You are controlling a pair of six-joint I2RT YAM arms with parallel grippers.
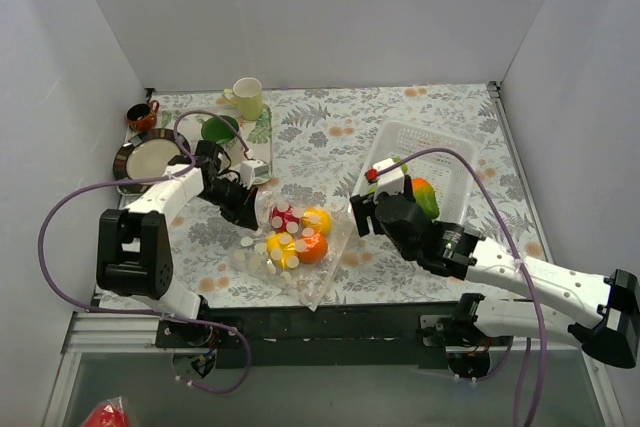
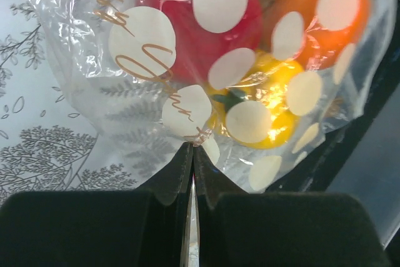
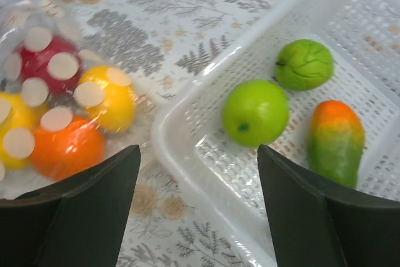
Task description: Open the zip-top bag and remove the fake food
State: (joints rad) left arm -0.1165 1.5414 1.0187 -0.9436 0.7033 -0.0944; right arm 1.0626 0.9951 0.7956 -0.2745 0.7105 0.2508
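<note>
the left jaws are pinched shut on an edge of the bag. the right jaws hang wide open and empty over the basket rim, just beside the bag.

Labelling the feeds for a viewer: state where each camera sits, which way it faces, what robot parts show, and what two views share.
Top: above and behind the arms, looking down on the table; both arms, left gripper and right gripper show.
Left wrist: on that wrist, facing along its shut fingers, which pinch the bag.
Right wrist: on that wrist, facing down between its open fingers at the basket and bag.
Shared: both wrist views show the bag.
</note>
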